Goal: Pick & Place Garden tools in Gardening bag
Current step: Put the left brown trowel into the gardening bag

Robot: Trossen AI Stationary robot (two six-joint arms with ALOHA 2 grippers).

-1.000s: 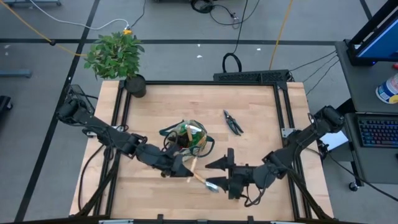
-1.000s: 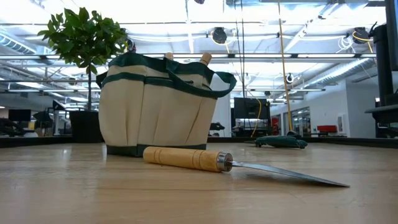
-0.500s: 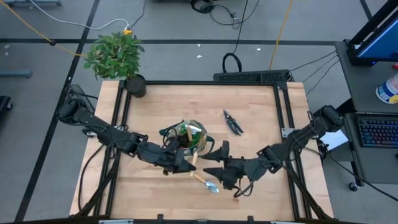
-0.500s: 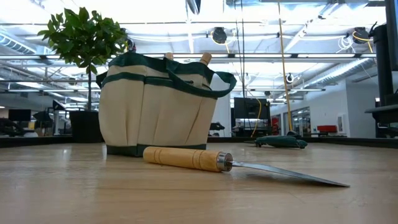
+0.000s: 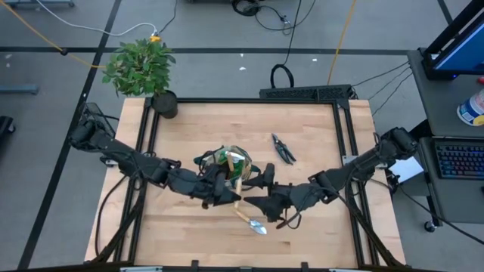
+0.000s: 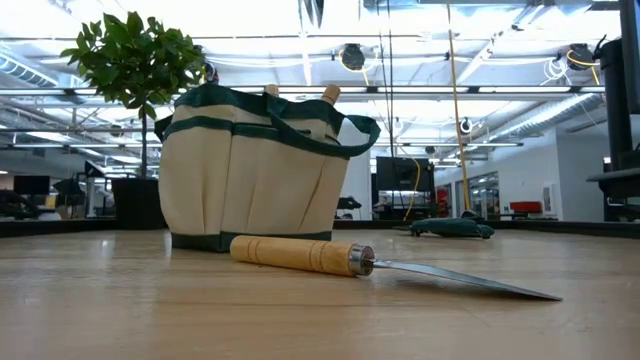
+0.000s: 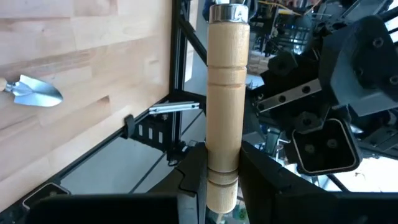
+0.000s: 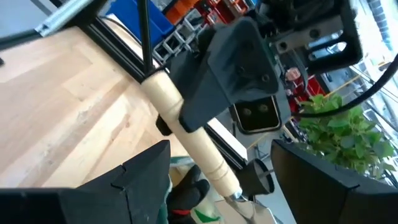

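Just left of frame centre in the high view, the left gripper clamps a wooden-handled tool roughly level, presumably to drop it into the round beige canvas gardening bag, while the right gripper waits open-fingered alongside.

Left pincer clamped, raised over table centre; right pincer spread wide, facing it.
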